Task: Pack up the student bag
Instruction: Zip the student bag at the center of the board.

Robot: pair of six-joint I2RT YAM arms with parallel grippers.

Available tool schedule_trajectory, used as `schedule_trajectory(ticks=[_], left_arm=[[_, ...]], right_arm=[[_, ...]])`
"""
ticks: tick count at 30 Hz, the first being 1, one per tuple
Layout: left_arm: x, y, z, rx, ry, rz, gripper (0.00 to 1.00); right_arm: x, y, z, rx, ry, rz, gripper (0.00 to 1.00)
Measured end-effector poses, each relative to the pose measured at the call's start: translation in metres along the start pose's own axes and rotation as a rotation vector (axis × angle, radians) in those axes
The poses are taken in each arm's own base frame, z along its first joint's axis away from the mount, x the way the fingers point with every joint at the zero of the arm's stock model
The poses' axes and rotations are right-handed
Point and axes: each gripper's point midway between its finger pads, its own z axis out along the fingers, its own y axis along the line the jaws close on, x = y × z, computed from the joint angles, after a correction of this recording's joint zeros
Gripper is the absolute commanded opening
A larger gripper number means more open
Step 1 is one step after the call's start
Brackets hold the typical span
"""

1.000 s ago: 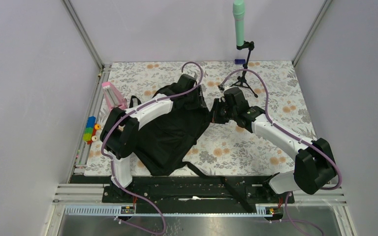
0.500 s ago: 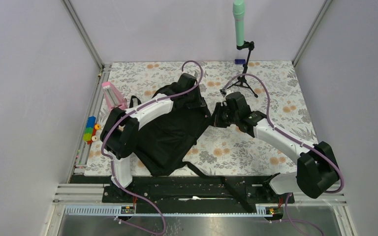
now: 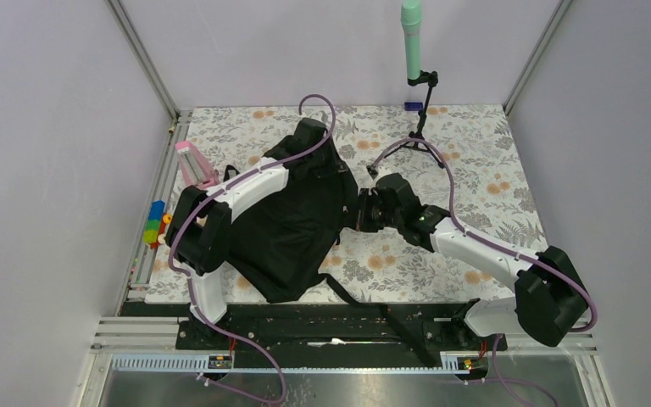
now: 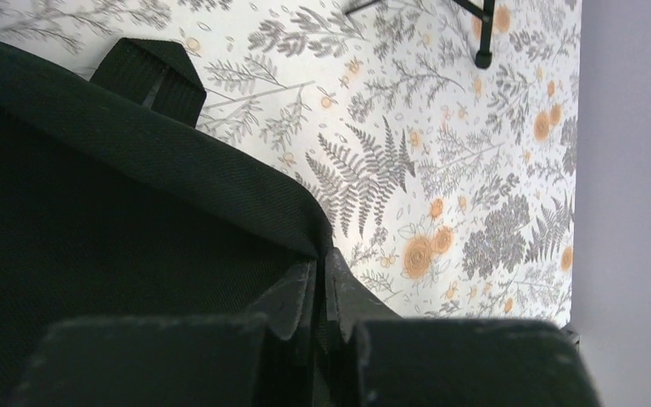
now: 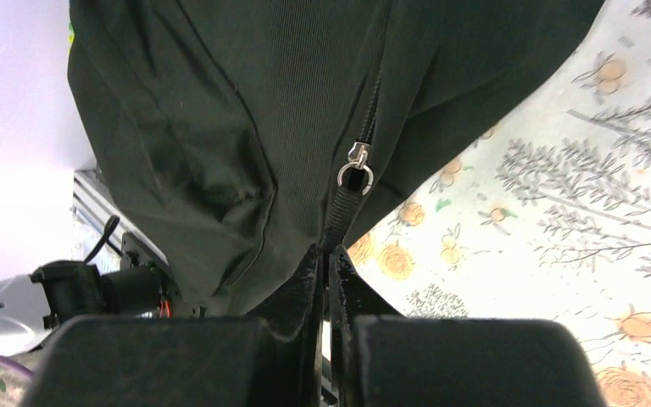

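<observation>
The student bag (image 3: 292, 229), a large black fabric backpack, lies on the flowered mat left of centre. My left gripper (image 3: 332, 174) is at its far right corner, shut on the bag's fabric edge (image 4: 220, 182); in the left wrist view the pinch shows at my left gripper (image 4: 319, 270). My right gripper (image 3: 358, 212) is at the bag's right side. In the right wrist view my right gripper (image 5: 325, 259) is shut on a black strap that hangs from the metal zipper slider (image 5: 355, 165) of the bag (image 5: 246, 110).
A pink bottle (image 3: 193, 164) and several coloured toy blocks lie at the mat's left edge. A black tripod (image 3: 420, 136) with a mint green microphone (image 3: 411, 34) stands at the back. A webbing loop (image 4: 148, 76) of the bag rests on the mat (image 4: 441, 186).
My left gripper has shut on the bag's edge and lifted it towards the back. My right arm has shifted left and nearer, still gripping the zipper strap.
</observation>
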Motion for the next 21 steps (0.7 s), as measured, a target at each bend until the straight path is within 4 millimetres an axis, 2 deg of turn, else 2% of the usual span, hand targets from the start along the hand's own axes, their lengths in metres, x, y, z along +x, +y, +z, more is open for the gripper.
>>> schedule_trajectory(ticks=[4, 12, 21], left_arm=[[-0.015, 0.012, -0.001, -0.012, -0.028, -0.020, 0.00], [-0.033, 0.027, -0.004, -0.028, -0.058, -0.044, 0.00], [-0.052, 0.033, -0.012, -0.056, -0.074, -0.010, 0.00]], right_arm=[[0.013, 0.007, 0.002, -0.002, 0.015, 0.000, 0.00], [0.020, 0.011, 0.005, -0.003, 0.014, 0.015, 0.00], [0.027, 0.021, 0.006, -0.012, 0.008, -0.007, 0.00]])
